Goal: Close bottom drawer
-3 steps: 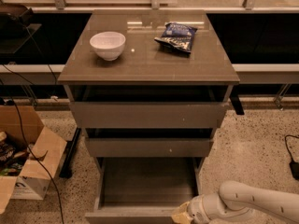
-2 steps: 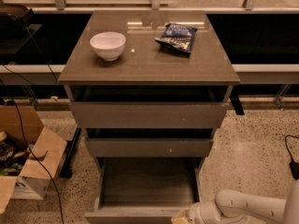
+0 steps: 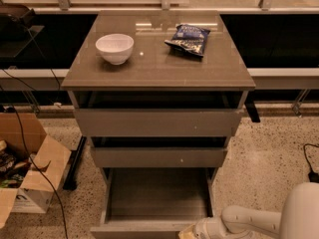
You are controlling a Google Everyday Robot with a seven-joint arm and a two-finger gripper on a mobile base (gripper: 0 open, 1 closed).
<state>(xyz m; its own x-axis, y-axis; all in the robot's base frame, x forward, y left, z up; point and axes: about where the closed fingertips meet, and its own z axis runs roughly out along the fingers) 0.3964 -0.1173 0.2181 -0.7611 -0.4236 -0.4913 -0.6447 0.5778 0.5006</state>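
Note:
The bottom drawer (image 3: 158, 193) is pulled wide open at the foot of the grey-brown cabinet (image 3: 158, 68). Its grey wood-grain floor shows and it holds nothing. Its front panel (image 3: 139, 230) runs along the lower edge of the picture. My gripper (image 3: 192, 231) is at the lower right, low down, right at the right end of that front panel. The white arm (image 3: 249, 219) reaches in from the right. The fingertips are cut off by the picture's lower edge.
The middle drawer (image 3: 159, 157) and top drawer (image 3: 158, 122) stand slightly out. A white bowl (image 3: 114, 48) and a dark snack bag (image 3: 188, 39) lie on the cabinet top. An open cardboard box (image 3: 25, 166) and cables are on the floor at left. A cable (image 3: 311, 161) lies at right.
My arm has drawn lower, and more of its upper part shows. The gripper has sunk to the drawer front's right end. The drawer has not visibly moved.

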